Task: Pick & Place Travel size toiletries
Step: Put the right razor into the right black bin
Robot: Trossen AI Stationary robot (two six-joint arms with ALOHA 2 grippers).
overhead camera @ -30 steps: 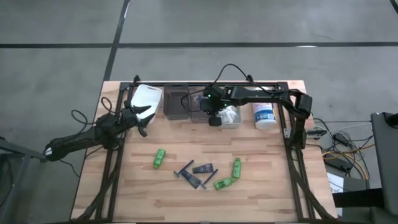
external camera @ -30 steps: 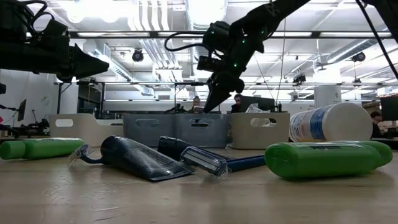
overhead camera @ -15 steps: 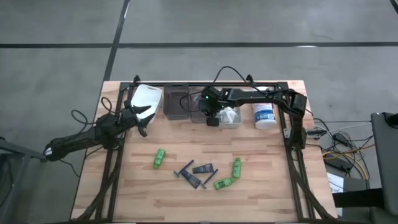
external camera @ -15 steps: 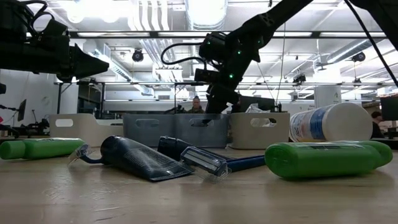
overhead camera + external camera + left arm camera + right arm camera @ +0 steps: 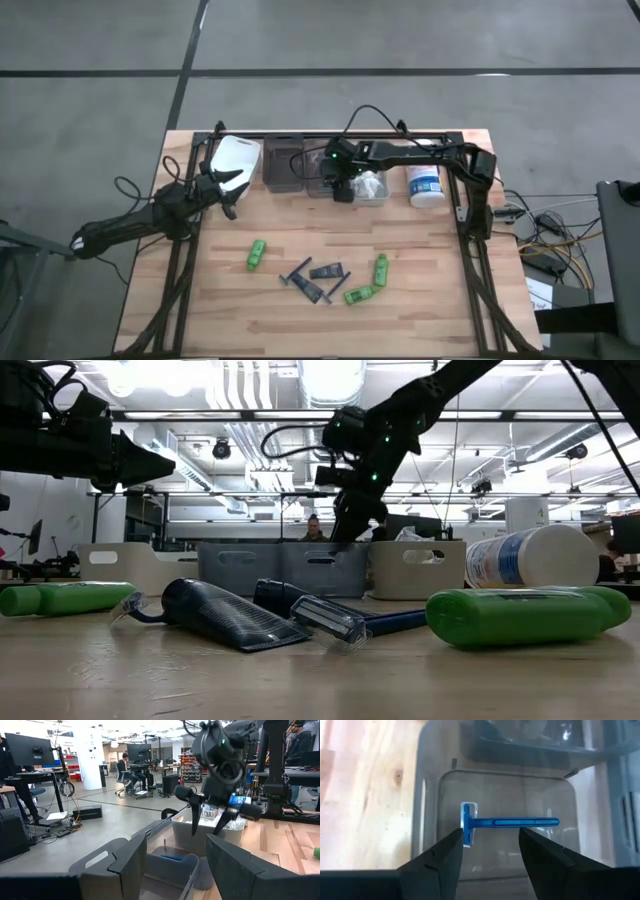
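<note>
From the high view we are seeing the right tool (image 5: 340, 190) hanging over the grey bin (image 5: 322, 170) at the far edge of the table (image 5: 420, 300), while the left tool (image 5: 228, 195) is waiting beside the white bin (image 5: 237, 160). Three green bottles (image 5: 256, 253), dark razors (image 5: 297, 272) and two small dark tubes (image 5: 327, 271) are lying in the middle of the table, well apart from the bins. A white tub (image 5: 424, 186) is lying at the far right.

In the low view we are looking past a green bottle (image 5: 525, 616) and a razor (image 5: 330, 622) up close; the right tool (image 5: 345, 525) is hanging above the grey bin (image 5: 320, 568).

From the left wrist view the left tool (image 5: 175, 865) is showing its fingers spread apart, holding nothing, and the right tool (image 5: 210, 817) across from it is also spread wide.

In the right wrist view the right tool (image 5: 487, 845) is standing open above a blue razor (image 5: 507, 822) lying flat in the grey bin (image 5: 427, 820).
</note>
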